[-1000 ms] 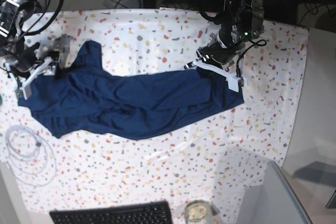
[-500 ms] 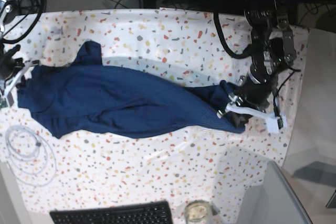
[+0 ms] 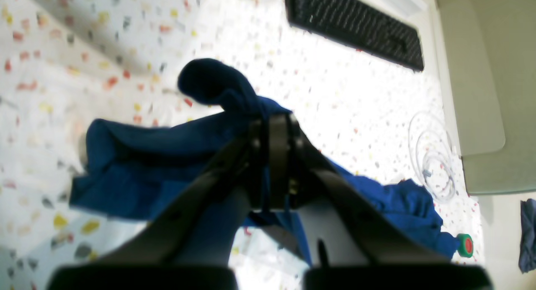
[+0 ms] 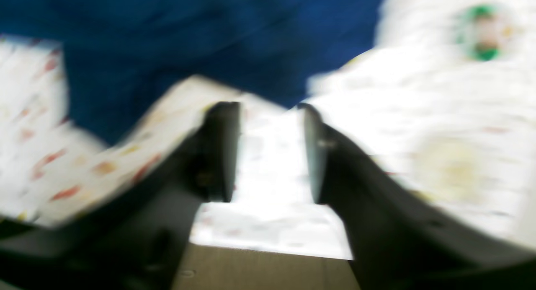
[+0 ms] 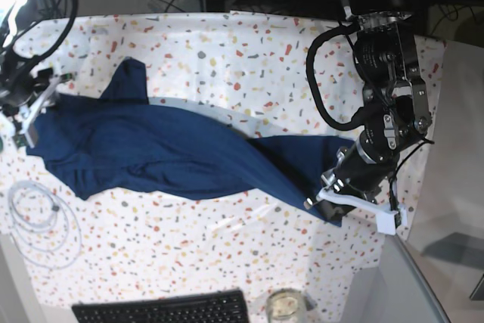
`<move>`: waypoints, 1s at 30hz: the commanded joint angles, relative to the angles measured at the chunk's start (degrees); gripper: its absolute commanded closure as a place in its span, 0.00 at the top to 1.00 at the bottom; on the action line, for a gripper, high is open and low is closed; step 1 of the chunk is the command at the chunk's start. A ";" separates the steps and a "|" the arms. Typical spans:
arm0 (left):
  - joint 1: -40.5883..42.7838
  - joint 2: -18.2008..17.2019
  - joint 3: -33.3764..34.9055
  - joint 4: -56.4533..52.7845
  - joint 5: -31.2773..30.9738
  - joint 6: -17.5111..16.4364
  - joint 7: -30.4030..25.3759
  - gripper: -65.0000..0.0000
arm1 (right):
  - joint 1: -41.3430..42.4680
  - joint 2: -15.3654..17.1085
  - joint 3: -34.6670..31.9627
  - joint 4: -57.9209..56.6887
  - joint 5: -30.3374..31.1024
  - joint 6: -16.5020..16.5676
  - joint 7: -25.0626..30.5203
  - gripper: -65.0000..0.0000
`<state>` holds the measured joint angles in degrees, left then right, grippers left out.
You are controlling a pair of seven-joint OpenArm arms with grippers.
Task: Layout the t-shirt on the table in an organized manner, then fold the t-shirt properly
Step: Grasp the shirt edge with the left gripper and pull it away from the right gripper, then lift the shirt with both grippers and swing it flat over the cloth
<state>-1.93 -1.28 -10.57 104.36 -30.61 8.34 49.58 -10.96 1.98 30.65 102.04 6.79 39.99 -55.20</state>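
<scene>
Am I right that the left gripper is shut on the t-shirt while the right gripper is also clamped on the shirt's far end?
Only partly. The left gripper is shut on the t-shirt, but the right gripper is not clamped on it: the right wrist view shows its jaws apart with only the table between them, the shirt lying beyond the tips.

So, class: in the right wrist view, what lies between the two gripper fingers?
Only bare speckled table. The right gripper is open and the t-shirt lies beyond its fingertips, not between them.
</scene>
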 commanded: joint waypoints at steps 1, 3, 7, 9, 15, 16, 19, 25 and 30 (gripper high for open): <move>-1.36 -0.44 -1.70 1.01 -0.38 -0.38 -1.71 0.00 | -0.16 0.53 -2.57 1.30 -0.41 0.01 3.64 0.53; -1.27 -0.44 -4.60 0.74 -0.38 -0.38 -1.71 0.00 | -2.36 -0.18 -8.37 1.21 -3.93 0.01 7.68 0.63; 1.10 -0.52 -9.96 0.66 -0.29 -0.56 -1.71 0.00 | -4.29 -4.40 -14.96 0.33 -9.91 0.01 11.99 0.66; 2.51 -0.52 -11.63 0.66 -0.29 -0.56 -1.71 0.00 | -4.20 -6.86 -15.49 -1.86 -12.19 0.01 12.87 0.66; 6.37 -0.44 -12.68 -0.05 -0.20 -0.56 -1.71 0.00 | -4.29 -8.35 -15.75 -8.72 -14.57 0.01 17.35 0.66; 6.64 -0.44 -12.77 -0.05 -0.20 -0.56 -1.71 0.00 | -4.64 -8.18 -15.75 -9.07 -14.48 -0.29 18.85 0.67; 6.81 -0.35 -14.27 -0.05 -0.20 -0.56 -1.71 0.00 | -6.75 -7.91 -15.58 -8.19 -14.48 -3.20 23.77 0.67; 6.46 2.11 -16.73 -0.05 -0.20 -0.56 -1.71 0.00 | -8.95 -6.59 -16.02 -4.50 -14.65 -5.83 29.22 0.67; 6.02 2.91 -16.47 -0.05 -0.11 -0.65 -1.71 0.00 | -5.43 -4.92 -16.10 -5.56 -14.92 -6.01 30.01 0.67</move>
<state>4.60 1.87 -26.92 103.22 -30.41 7.92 49.06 -16.73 -3.22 14.59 95.74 -8.64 34.30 -26.44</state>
